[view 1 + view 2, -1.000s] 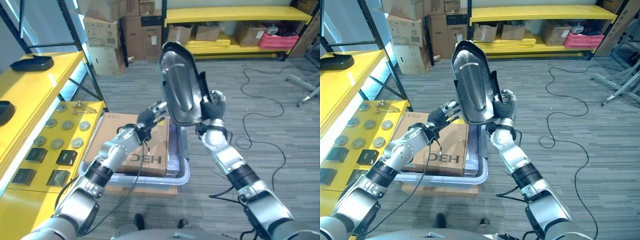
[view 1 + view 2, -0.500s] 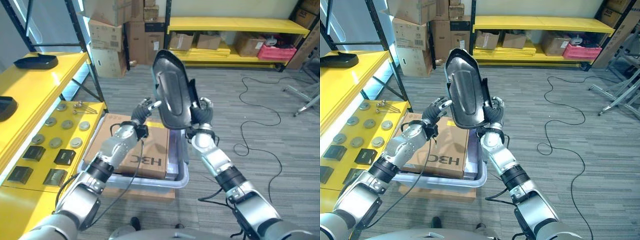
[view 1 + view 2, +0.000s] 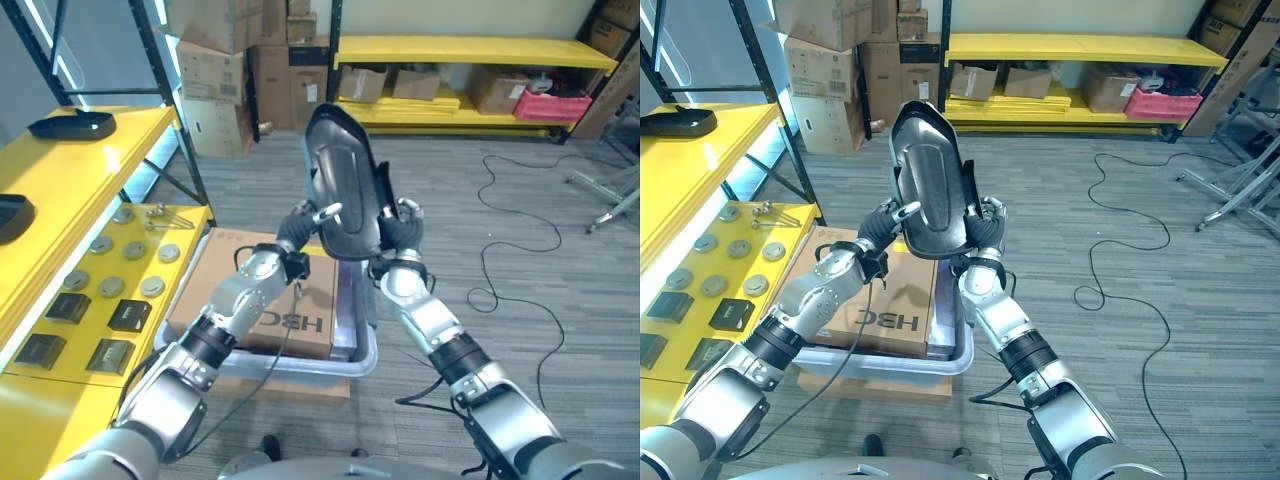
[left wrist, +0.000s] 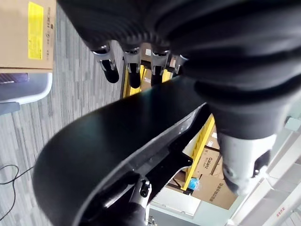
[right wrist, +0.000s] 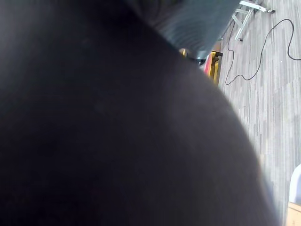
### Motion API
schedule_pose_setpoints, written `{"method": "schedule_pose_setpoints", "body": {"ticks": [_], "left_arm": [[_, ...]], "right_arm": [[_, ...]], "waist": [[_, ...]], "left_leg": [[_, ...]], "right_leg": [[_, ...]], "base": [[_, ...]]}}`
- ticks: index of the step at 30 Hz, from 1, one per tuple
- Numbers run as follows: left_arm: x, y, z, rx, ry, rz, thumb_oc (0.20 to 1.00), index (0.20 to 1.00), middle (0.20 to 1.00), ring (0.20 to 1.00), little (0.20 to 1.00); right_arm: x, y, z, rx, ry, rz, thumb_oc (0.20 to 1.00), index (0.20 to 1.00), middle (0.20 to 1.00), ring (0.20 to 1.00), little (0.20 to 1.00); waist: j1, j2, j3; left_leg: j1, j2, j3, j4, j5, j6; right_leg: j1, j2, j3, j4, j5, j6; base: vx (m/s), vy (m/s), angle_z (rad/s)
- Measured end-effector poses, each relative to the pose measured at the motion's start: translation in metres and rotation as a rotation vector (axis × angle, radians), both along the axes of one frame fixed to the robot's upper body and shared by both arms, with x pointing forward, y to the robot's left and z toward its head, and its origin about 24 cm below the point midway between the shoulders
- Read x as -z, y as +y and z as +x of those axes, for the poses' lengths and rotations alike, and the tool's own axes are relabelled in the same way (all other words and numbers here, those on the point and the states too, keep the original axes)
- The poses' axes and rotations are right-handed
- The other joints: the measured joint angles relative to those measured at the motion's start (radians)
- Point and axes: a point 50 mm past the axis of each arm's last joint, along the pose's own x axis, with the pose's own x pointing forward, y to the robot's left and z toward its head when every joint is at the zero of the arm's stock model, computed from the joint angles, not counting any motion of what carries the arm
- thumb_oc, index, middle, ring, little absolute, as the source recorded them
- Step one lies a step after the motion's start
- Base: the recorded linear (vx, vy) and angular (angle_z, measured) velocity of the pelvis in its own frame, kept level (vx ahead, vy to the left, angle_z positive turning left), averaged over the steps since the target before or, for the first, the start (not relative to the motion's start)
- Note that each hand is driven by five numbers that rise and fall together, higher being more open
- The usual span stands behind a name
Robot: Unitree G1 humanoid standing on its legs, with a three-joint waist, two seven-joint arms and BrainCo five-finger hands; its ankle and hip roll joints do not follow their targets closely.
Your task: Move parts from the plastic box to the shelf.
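A long, glossy black moulded part (image 3: pixel 343 180) stands upright in the air above the clear plastic box (image 3: pixel 362 356). My right hand (image 3: pixel 402 226) is shut on its lower right edge. My left hand (image 3: pixel 303 226) reaches its lower left edge, fingers (image 4: pixel 111 70) straight on one face and the thumb (image 4: pixel 239 165) on the other side. The same part (image 4: pixel 108 141) runs between them in the left wrist view. A brown cardboard carton (image 3: pixel 268 290) lies in the box. The yellow shelf (image 3: pixel 70 170) stands at my left.
On the shelf's lower tier lie several round discs (image 3: pixel 130 250) and black blocks (image 3: pixel 132 314); black trays (image 3: pixel 70 125) rest on the upper tier. Stacked cartons (image 3: pixel 215 70) and a second yellow rack (image 3: pixel 470 50) stand behind. A cable (image 3: pixel 520 190) loops over the grey floor at the right.
My left hand has moved right, from just off the part to touching its left edge. The right hand still holds the part upright, slightly lower than a second ago.
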Motion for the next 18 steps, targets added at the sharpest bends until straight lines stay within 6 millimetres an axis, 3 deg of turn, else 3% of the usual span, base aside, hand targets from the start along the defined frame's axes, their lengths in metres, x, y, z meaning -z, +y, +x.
{"method": "schedule_pose_setpoints", "body": {"ticks": [11,12,14,15,18], "left_arm": [[0.0080,-0.0083,-0.0051,0.057,-0.010,0.106,1.000,1.000,1.000,1.000,1.000],[0.0082,-0.0084,-0.0052,0.058,-0.010,0.108,0.831,0.831,0.831,0.831,0.831],[0.0085,-0.0083,-0.0052,0.057,-0.010,0.111,0.266,0.266,0.266,0.266,0.266],[0.0090,-0.0081,-0.0051,0.056,-0.011,0.120,0.200,0.200,0.200,0.200,0.200],[0.0094,-0.0075,-0.0048,0.050,-0.014,0.130,0.200,0.200,0.200,0.200,0.200]], "right_arm": [[0.0023,0.0038,-0.0002,-0.006,0.016,0.024,0.200,0.200,0.200,0.200,0.200],[0.0026,0.0038,-0.0002,-0.005,0.020,0.023,0.200,0.200,0.200,0.200,0.200],[0.0032,0.0036,-0.0001,-0.003,0.026,0.021,0.200,0.200,0.200,0.200,0.200],[0.0033,0.0035,-0.0002,0.003,0.026,0.023,0.200,0.200,0.200,0.200,0.200],[0.0036,0.0039,-0.0005,0.007,0.030,0.036,0.200,0.200,0.200,0.200,0.200]], "waist": [[-0.003,0.001,-0.001],[-0.003,0.001,-0.001],[-0.003,0.001,-0.001],[-0.003,0.001,-0.001],[-0.003,0.001,-0.001]], "left_leg": [[0.000,0.000,0.000,0.000,0.000,0.001],[0.000,0.000,0.000,0.000,0.000,0.000],[0.000,0.000,0.000,0.000,0.000,0.001],[0.000,0.000,0.000,0.000,0.000,0.001],[0.001,0.000,0.000,0.000,0.000,0.001]], "right_leg": [[0.000,0.000,0.000,0.000,0.000,0.000],[0.000,0.000,0.001,0.000,0.000,0.000],[0.000,0.000,0.001,0.000,0.000,0.000],[0.000,0.000,0.001,0.000,0.000,0.000],[0.000,0.000,0.001,0.000,0.000,0.000]], "base": [[0.00,0.000,0.00],[0.00,0.000,0.00],[0.00,0.000,0.00],[0.00,0.000,0.00],[0.00,0.000,0.00]]}}
